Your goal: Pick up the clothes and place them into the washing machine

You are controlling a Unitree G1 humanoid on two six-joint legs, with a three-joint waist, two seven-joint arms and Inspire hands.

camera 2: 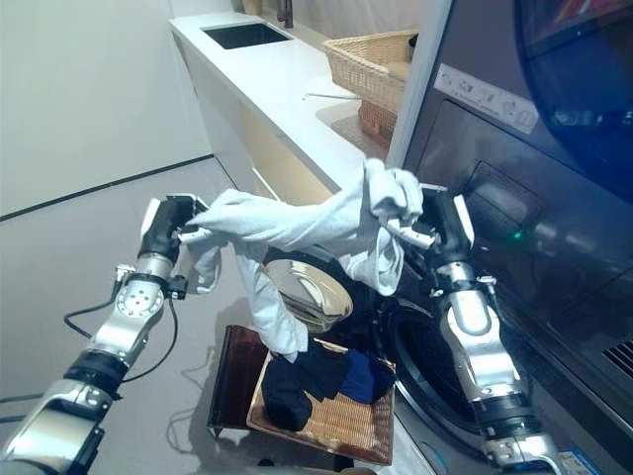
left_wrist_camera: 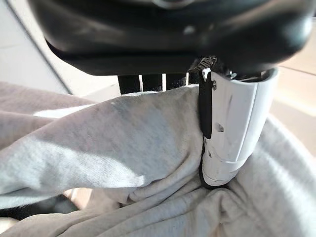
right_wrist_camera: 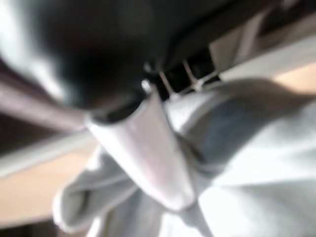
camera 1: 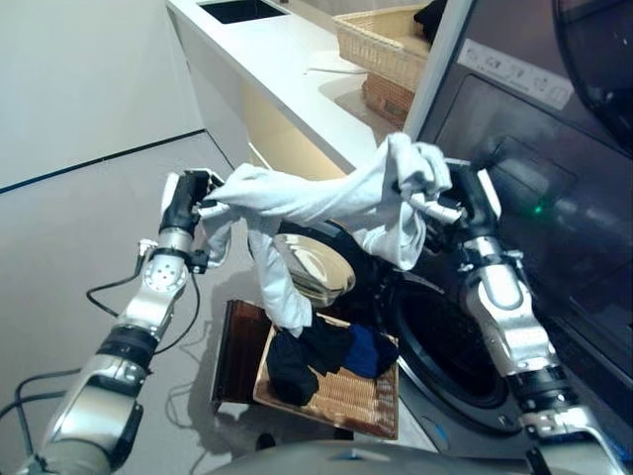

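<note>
Between the two raised arms hangs a light grey garment [camera 1: 316, 203], stretched out in the air above the open washing machine door [camera 1: 318, 265]. Left hand [camera 1: 186, 206] is clamped on one end of the garment; the left wrist view shows the white-covered thumb [left_wrist_camera: 232, 133] pressing into the grey cloth with fingers closed over it. Right hand [camera 1: 457, 198] is clamped on the other, bunched end, up near the dark front panel of the machine [camera 1: 524, 188]; the right wrist view is blurred but shows the thumb [right_wrist_camera: 153, 153] pushed into the fabric. One sleeve or leg of the garment dangles down from the middle, its tip reaching just over the basket below. Another fold droops under the right hand, in front of the drum opening [camera 1: 440, 341].

Drum opening is dark and round, low on the right, with the shiny-lined door swung out toward the left. Woven basket [camera 1: 341, 396] sits on a low dark brown stand just before the machine, holding dark clothes: black pieces [camera 1: 297, 361] and a blue piece [camera 1: 371, 351] beside them. The stand's flat top sticks out at the basket's left side.

White desk [camera 1: 267, 69] runs along the back, with a dark sink cutout [camera 1: 240, 10] at its far end and a second wicker basket [camera 1: 381, 45] standing on it next to the machine. A green light [camera 1: 537, 209] glows on the panel.
</note>
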